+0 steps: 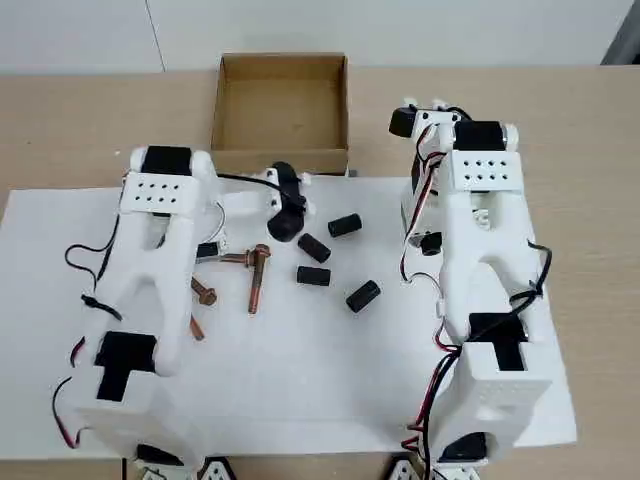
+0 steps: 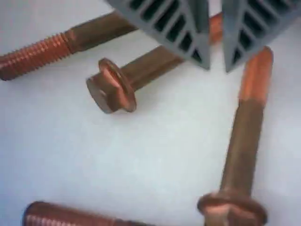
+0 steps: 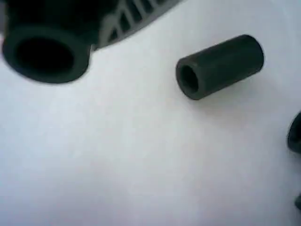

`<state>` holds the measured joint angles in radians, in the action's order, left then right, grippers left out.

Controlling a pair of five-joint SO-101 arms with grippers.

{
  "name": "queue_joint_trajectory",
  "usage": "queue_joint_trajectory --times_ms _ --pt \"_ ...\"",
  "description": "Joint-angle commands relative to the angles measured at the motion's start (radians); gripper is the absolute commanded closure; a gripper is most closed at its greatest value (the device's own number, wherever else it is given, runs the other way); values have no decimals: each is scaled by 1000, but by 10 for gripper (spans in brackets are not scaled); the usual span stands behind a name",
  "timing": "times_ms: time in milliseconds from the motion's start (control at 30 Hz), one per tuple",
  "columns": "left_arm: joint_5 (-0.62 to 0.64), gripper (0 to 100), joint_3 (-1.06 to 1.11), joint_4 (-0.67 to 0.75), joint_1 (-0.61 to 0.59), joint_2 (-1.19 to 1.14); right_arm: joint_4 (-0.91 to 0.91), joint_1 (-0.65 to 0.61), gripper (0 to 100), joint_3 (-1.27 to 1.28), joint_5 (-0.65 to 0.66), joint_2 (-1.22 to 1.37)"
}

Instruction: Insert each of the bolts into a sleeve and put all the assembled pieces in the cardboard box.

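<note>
Left gripper [image 2: 217,68] hovered a crack apart and empty over the bolts [image 1: 257,285]; the long one lay roughly 12-to-6, at its 4 o'clock (left arm's clearly nearer). Right gripper [image 3: 89,35] was clamped on a sleeve [image 3: 44,52].

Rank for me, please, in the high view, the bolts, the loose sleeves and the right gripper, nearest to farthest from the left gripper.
1. Bolts, right at the left gripper.
2. Loose sleeves, mid-sheet.
3. Right gripper, holding a sleeve, far side.
</note>
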<state>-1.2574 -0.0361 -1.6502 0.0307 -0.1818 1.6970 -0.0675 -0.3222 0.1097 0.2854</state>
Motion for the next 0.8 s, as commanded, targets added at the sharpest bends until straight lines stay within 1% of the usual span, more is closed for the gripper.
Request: queue_joint_trajectory --times_ms 0,100,167,467,633,767 --pt "-35 994 -41 40 11 5 -4 4 991 -6 11 -65" --pt "-41 994 -42 109 11 -31 -4 4 991 -6 11 -65" --pt "-60 993 -42 126 11 -52 -4 4 991 -6 11 -65" --pt "-74 991 -42 74 40 -74 -15 5 991 -6 11 -64" --pt "-74 925 -39 44 57 -74 -19 4 991 -6 6 -64" --pt "-74 920 -41 49 55 -92 -13 4 991 -6 9 -64"
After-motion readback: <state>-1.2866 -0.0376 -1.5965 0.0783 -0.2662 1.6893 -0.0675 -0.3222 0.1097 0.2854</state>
